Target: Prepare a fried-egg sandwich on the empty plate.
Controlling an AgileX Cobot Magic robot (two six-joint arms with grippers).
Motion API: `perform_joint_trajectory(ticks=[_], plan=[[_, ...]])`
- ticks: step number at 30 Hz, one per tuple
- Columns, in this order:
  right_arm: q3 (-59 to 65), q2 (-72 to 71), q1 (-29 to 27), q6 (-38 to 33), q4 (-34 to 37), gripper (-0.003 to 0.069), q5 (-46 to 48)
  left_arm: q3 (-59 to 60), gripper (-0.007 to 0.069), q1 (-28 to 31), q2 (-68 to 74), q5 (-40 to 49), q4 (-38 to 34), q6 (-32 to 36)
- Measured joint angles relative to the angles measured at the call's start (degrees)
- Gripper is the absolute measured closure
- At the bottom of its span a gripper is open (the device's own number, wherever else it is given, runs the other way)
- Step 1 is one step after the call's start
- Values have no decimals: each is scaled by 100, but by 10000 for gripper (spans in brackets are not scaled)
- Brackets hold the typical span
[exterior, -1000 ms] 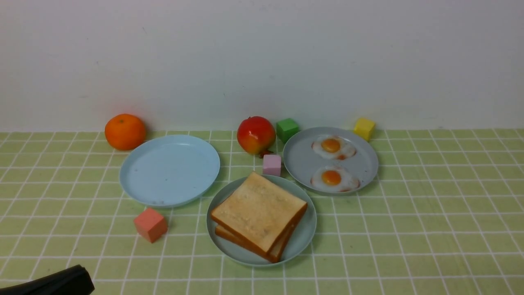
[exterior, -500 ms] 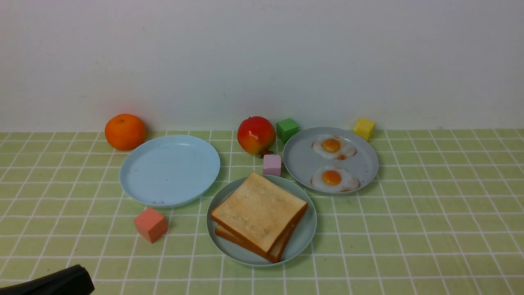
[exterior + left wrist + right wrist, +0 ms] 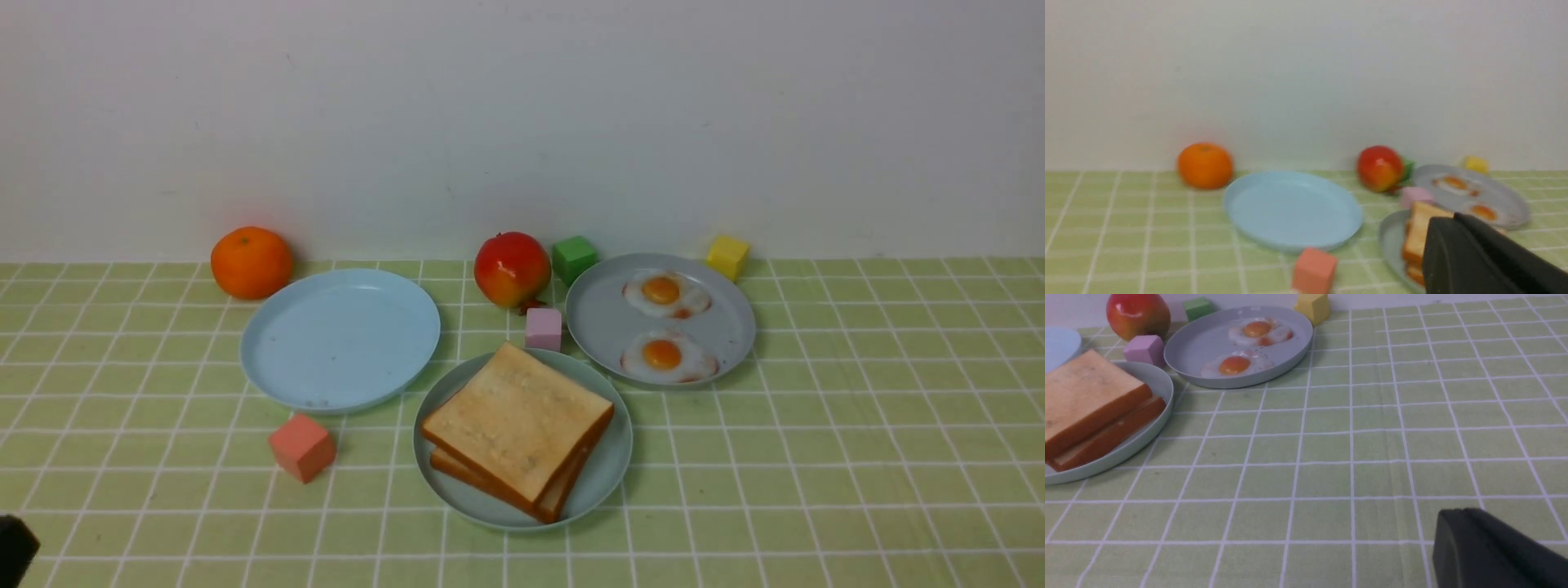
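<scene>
Two golden toast slices (image 3: 516,425) lie stacked, slightly askew, on the pale mint-teal plate (image 3: 608,478) at the table's middle front. Whether an egg lies between them I cannot tell. Two fried eggs (image 3: 663,354) rest on the bluish-grey plate (image 3: 604,327) behind and to the right. My left gripper (image 3: 1447,222) is shut with nothing in it. Only its black tip (image 3: 15,545) shows at the near-left corner, far from the toast. My right gripper (image 3: 1453,512) is also shut and holds nothing, low over the cloth to the right of both plates.
A sky-blue plate (image 3: 339,339) with nothing on it sits at the left. An orange (image 3: 251,262), a red fruit (image 3: 512,269), and green (image 3: 573,258) and yellow (image 3: 727,256) cubes line the back wall. A pink cube (image 3: 543,328) and a salmon cube (image 3: 301,447) lie near the plates.
My left gripper has drawn back toward the near-left corner and almost left the front view. The plates, toast and eggs have stayed put.
</scene>
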Motion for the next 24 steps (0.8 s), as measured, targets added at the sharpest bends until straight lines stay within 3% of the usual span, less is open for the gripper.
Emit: perform_joint_trajectory(ticks=[2,6,24], plan=[[0,0,0,0,0,659,0,322,638,572,-21,220,-53,-200],[0,0,0,0,2,658,6,403,638,994,-21,1340,-32,-586],[0,-4,0,0,2,652,6,409,638,1021,-21,1495,-28,-751]])
